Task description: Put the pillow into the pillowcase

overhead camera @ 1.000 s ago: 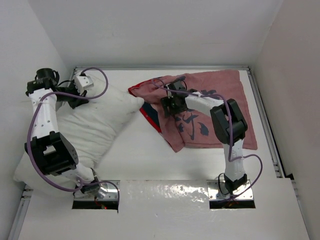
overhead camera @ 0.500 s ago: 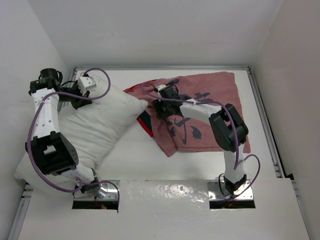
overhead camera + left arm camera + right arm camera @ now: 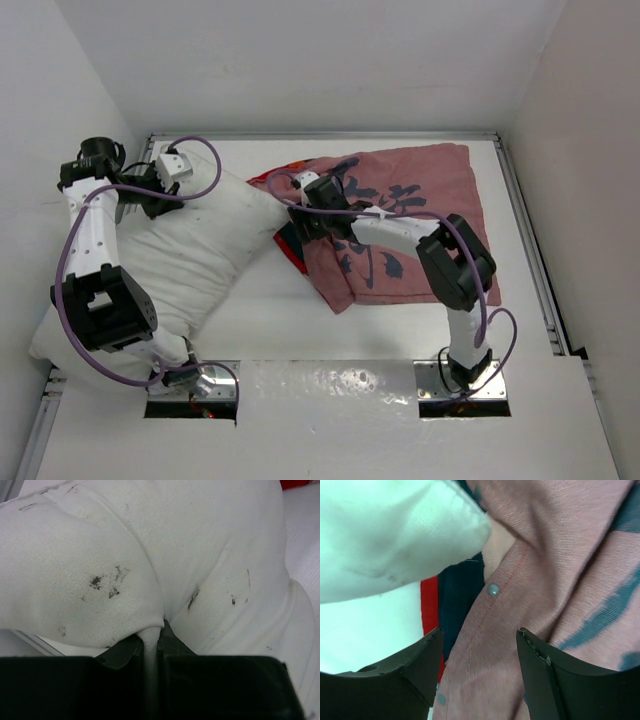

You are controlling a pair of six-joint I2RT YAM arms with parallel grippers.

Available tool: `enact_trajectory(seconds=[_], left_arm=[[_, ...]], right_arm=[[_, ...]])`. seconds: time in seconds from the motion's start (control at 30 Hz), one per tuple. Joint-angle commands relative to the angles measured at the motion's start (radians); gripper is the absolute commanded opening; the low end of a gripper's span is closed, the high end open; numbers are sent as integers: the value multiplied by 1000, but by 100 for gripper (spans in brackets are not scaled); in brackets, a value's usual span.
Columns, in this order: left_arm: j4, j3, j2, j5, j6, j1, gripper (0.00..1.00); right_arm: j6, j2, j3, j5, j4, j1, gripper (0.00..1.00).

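The white pillow (image 3: 190, 250) lies at the left, one corner pointing at the pillowcase (image 3: 410, 200). The pillowcase is spread to the right, pale pink side up with dark lettering and a red edge at its left end. My left gripper (image 3: 150, 195) is shut on a pinched fold of the pillow (image 3: 150, 545), gripper (image 3: 151, 640). My right gripper (image 3: 305, 215) hovers open over the pillowcase's left hem. In the right wrist view my right gripper (image 3: 480, 635) straddles the pink hem (image 3: 560, 555) beside a snap button (image 3: 493, 589); the pillow corner (image 3: 395, 535) almost touches that hem.
White walls close in on the left, back and right. A metal rail (image 3: 525, 240) runs along the right side of the table (image 3: 300, 330). Purple cables (image 3: 205, 165) loop off both arms. The pillow's near end hangs toward the table's left front corner.
My right gripper has moved left along the pillowcase to its hem by the pillow corner, and the pillowcase has bunched leftward. The left arm has hardly moved.
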Motion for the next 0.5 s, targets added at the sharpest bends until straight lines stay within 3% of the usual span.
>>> enact_trajectory(seconds=[0.0, 0.1, 0.17, 0.33, 0.4, 0.47], left_arm=[[-109, -16, -39, -14, -1, 8, 0], [-112, -18, -40, -13, -1, 8, 0], [-113, -19, -46, -10, -2, 8, 0], [-104, -30, -52, 4, -10, 8, 0], [-102, -31, -52, 19, -12, 6, 0], [-101, -39, -52, 33, -13, 5, 0]], right_arm=[[-3, 83, 68, -27, -4, 17, 60], [19, 160, 134, 10, -82, 18, 58], [19, 174, 137, 27, -107, 18, 51], [16, 149, 109, 94, -94, 17, 10], [14, 125, 103, 117, -96, 17, 0], [5, 105, 102, 142, -97, 17, 0]])
